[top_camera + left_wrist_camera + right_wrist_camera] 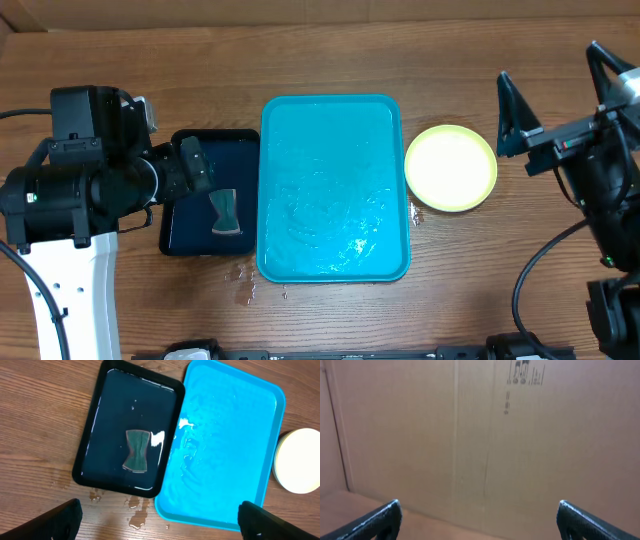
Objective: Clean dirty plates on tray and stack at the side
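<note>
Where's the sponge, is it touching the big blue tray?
Apart. The left wrist view shows the sponge lying in the black tray, with bare dark floor between it and the blue tray.

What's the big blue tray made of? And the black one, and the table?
Blue tray: looks like plastic. It is smooth and glossy with rounded moulded corners, and water glints on it.
Black tray: probably plastic too, since it is shiny and shows bright reflections.
Table: wood or a wood-look top. It is dull brown with grain lines, and I can't tell which.
</note>
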Motion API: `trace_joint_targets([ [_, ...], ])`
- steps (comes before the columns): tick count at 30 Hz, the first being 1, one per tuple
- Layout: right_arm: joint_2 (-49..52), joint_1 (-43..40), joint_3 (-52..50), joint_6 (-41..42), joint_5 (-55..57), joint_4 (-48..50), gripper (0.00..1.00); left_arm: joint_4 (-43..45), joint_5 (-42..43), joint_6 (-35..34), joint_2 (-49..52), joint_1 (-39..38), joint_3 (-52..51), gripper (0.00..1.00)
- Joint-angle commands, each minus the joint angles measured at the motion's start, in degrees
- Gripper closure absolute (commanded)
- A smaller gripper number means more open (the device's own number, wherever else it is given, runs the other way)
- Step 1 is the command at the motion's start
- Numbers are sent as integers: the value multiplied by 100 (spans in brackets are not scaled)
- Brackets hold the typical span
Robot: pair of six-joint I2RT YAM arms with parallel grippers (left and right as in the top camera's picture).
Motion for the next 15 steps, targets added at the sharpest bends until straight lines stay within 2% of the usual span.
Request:
trace_joint_targets([
  [1, -328, 22, 37, -208, 74, -118, 0, 7, -22, -61, 9, -11, 13, 0],
  [15, -1462, 22, -164, -203, 96, -632, 0, 7, -22, -61, 9, -11, 13, 0],
])
